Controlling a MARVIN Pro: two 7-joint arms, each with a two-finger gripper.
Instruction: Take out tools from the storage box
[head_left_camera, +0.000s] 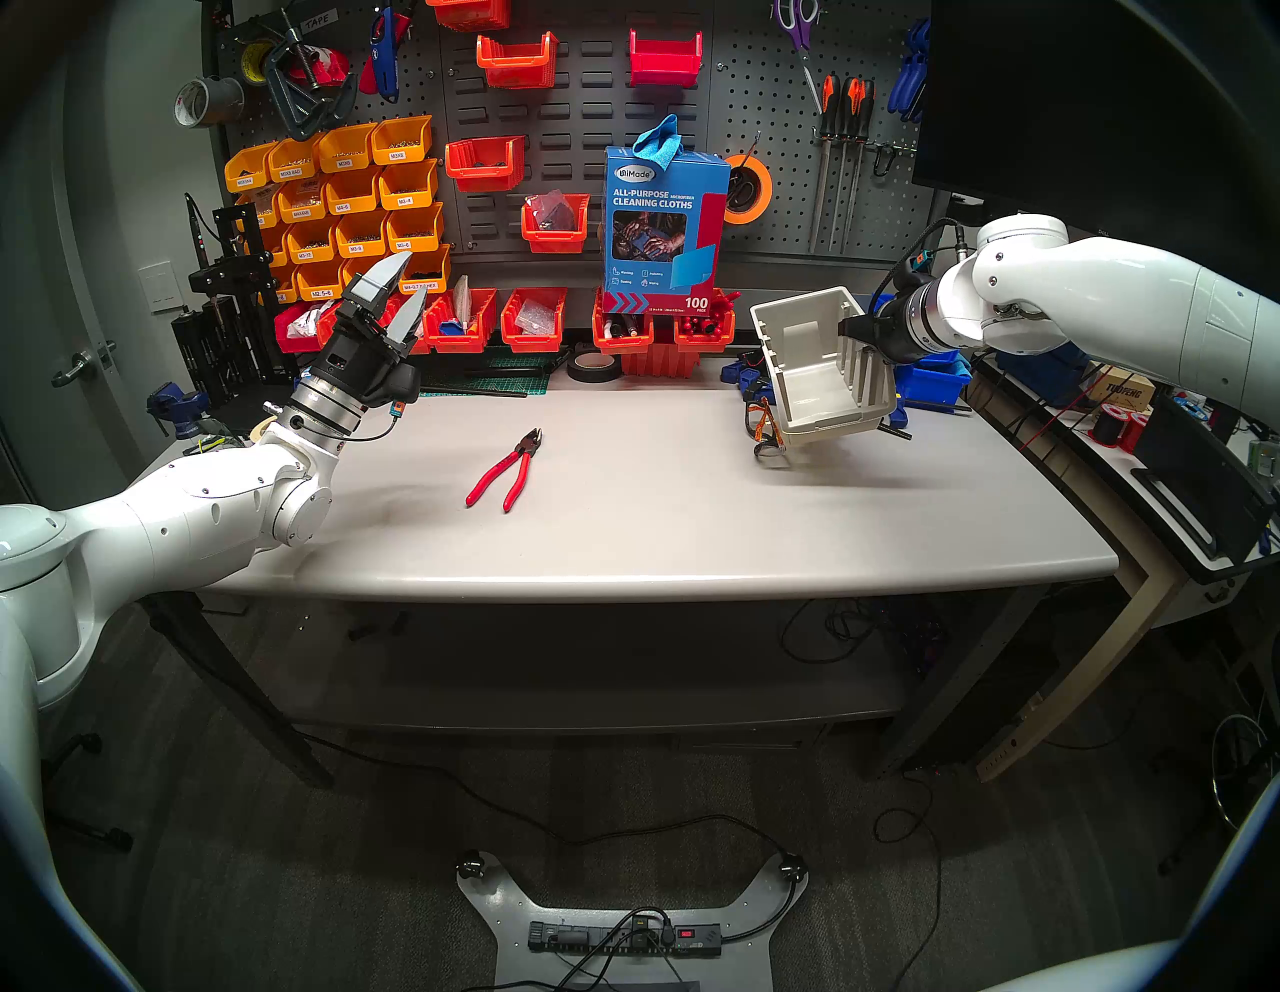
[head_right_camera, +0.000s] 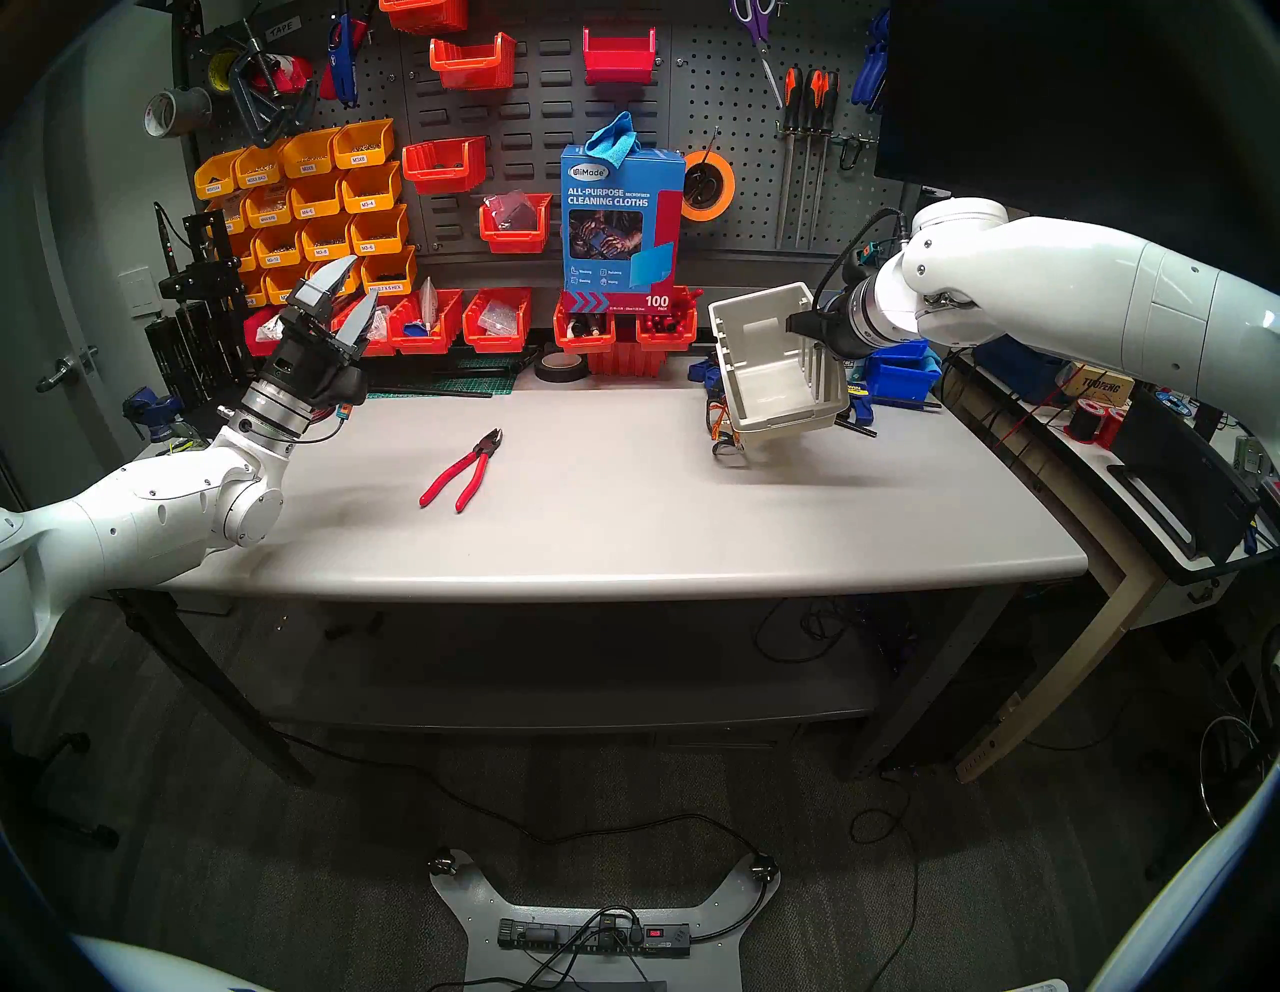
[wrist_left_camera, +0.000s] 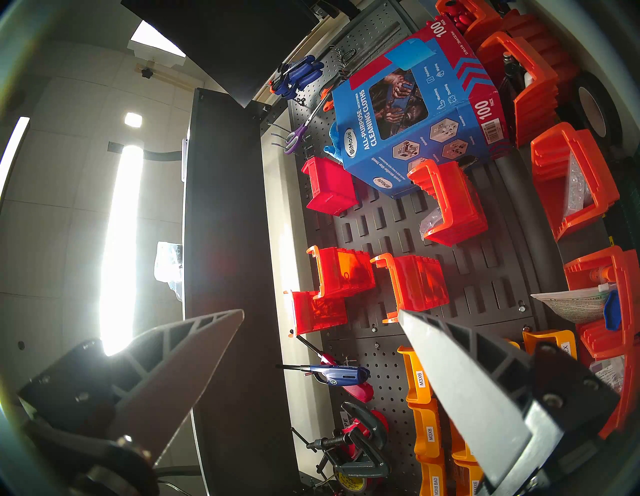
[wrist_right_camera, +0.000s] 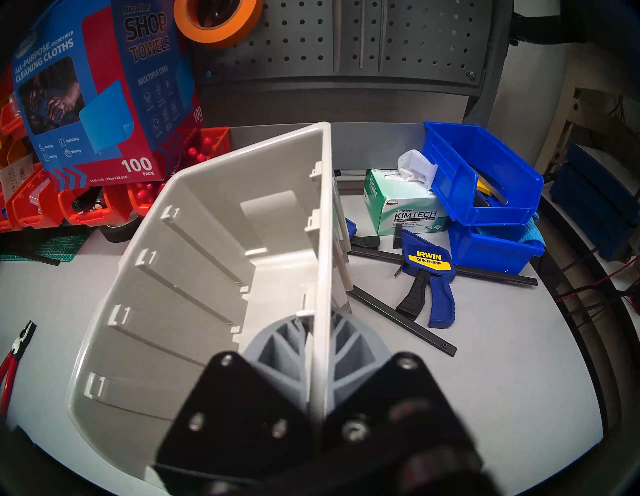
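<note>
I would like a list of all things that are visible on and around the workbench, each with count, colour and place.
storage box: one, beige-grey, tilted in the air above the table's right part, empty inside
pliers: one, red handles, lying mid-table
safety glasses: one, orange-black arms, on the table behind the box's lower edge
cleaning cloths carton: one, blue-red, at the back on orange bins
bar clamps: two, blue, right rear
tissue box: one, green-white, beside blue bins
left gripper: open, empty, raised
right gripper: shut on the storage box wall
</note>
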